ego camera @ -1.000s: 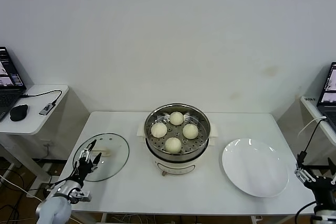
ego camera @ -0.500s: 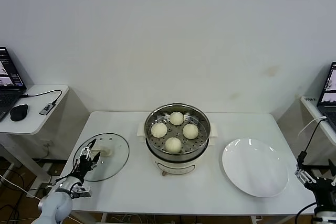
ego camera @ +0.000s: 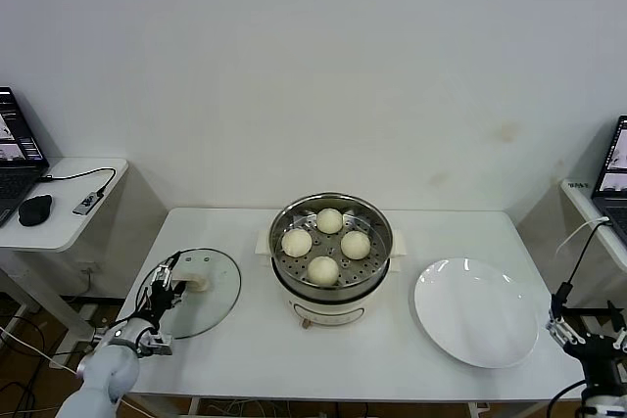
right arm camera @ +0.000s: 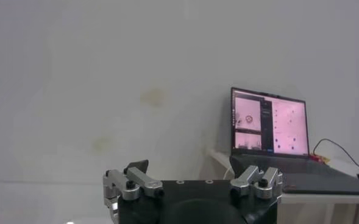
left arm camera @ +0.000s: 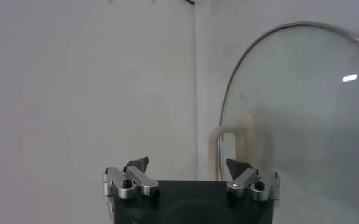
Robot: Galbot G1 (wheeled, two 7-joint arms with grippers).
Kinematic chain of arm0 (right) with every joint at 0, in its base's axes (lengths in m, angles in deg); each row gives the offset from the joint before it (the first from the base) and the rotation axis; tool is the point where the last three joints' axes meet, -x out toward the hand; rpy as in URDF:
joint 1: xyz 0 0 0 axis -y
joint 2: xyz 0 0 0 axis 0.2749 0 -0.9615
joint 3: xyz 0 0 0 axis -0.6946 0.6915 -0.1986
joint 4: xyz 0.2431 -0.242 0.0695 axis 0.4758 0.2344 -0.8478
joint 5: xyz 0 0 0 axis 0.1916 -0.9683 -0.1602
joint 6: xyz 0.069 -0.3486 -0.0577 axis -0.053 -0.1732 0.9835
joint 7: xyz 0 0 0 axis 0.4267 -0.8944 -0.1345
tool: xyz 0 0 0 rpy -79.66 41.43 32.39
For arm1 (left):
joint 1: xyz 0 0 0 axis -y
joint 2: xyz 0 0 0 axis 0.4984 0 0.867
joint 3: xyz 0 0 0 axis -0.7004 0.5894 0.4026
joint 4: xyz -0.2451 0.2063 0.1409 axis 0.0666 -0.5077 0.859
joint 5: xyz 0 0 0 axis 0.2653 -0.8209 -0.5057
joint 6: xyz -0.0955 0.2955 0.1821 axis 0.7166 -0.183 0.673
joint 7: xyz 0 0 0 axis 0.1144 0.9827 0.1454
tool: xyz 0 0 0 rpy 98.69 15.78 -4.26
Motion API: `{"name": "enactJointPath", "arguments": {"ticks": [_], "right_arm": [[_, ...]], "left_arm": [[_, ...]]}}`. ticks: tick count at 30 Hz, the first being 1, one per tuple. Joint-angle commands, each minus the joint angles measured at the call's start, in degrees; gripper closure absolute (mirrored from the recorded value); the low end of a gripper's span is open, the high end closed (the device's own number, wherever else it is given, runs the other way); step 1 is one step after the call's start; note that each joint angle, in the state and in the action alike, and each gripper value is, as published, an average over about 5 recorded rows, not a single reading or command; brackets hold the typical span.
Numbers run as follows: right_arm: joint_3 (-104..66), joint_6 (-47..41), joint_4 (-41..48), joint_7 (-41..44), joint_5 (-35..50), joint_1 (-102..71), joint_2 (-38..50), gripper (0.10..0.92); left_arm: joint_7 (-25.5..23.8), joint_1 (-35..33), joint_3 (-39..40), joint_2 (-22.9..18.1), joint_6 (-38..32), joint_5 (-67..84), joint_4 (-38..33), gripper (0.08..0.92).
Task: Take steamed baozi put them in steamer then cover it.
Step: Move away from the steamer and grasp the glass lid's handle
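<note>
Four cream-white baozi (ego camera: 324,242) sit on the perforated tray inside the steel steamer (ego camera: 331,286) at the table's middle. The clear glass cover (ego camera: 196,291) lies flat on the table at the left, its cream handle (ego camera: 196,284) near its centre. My left gripper (ego camera: 162,286) is open, over the cover's left part, close to the handle. In the left wrist view the open left gripper (left arm camera: 187,165) faces the cover (left arm camera: 301,115) and its handle (left arm camera: 234,137). My right gripper (ego camera: 588,335) is parked off the table's right edge, open and empty.
A flat white plate (ego camera: 477,312) lies on the table right of the steamer. A side table with a laptop and mouse (ego camera: 35,209) stands at the left. Another laptop (right arm camera: 267,125) stands on a desk at the right.
My left gripper has moved a little sideways and slightly down over the cover, toward its handle. The right arm has stayed in place.
</note>
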Motion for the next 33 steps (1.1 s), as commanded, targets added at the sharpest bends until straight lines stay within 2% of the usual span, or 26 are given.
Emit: {"name": "enactJointPath", "arguments": {"ticks": [1,6,9,24,28,30,33], "right_arm": [[0.0,0.0,0.9,0.1,-0.3,0.3,0.0,0.203],[0.2,0.0,1.2,0.1,-0.4,0.5,0.0,0.203],[0.3,-0.1,1.4,0.1,-0.5,0.6,0.0,0.203],[1.2,0.2,1.6,0.6,-1.6,0.5,0.0,0.203],[1.6,0.3,1.4,0.8,-2.0,0.3,0.1,0.203],[1.8,0.3,1.2,1.0,-2.1,0.3,0.1,0.203],[2.2,0.3,1.0,1.3,-2.5,0.4,0.3,0.203]], "left_arm": [[0.1,3.0,0.6,-0.2,-0.1,-0.3,3.8,0.177],[0.6,3.7,0.5,-0.5,-0.3,-0.8,5.7,0.185],[0.8,3.8,0.4,-0.5,-0.4,-0.9,6.1,0.237],[3.0,3.2,-0.8,-1.3,-2.0,-0.7,7.5,0.667],[3.4,0.5,-2.2,-1.1,-1.5,0.9,3.1,0.779],[2.9,-2.0,-2.9,-0.8,-0.2,2.8,-1.4,0.828],[1.7,-5.9,-4.0,-0.1,2.8,5.7,-9.5,0.854]]}}
